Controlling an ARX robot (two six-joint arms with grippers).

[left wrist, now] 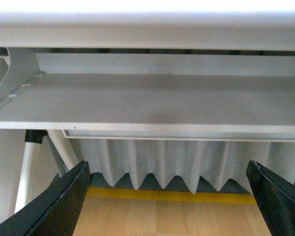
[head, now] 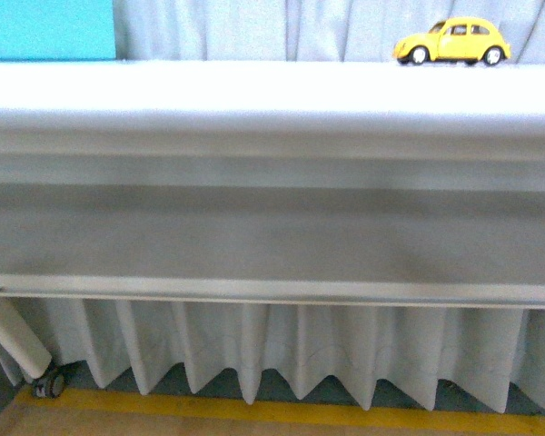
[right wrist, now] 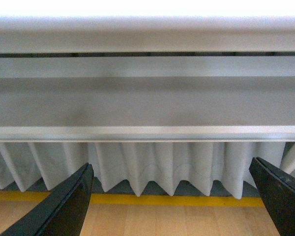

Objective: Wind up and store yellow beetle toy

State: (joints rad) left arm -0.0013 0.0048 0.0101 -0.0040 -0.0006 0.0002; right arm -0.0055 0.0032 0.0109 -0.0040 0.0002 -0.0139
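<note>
Yellow beetle toy [head: 452, 42] sat upper right of front view on table [head: 254, 86], long axis L-R. Left gripper [left wrist: 167, 163] & right gripper [right wrist: 170, 163] were below it, both spread wide, empty; right arm prob. nearer.

Beetle toy [head: 452, 42]: on the worktop [head: 254, 86], at its right end.
Panel [head: 47, 29]: behind the worktop's left end.
Shelf [head: 254, 236]: directly under the worktop.
Curtain [head: 254, 350]: hanging beneath the worktop's shelf.
Caster [head: 48, 385]: on the floor under the worktop's left end.
</note>
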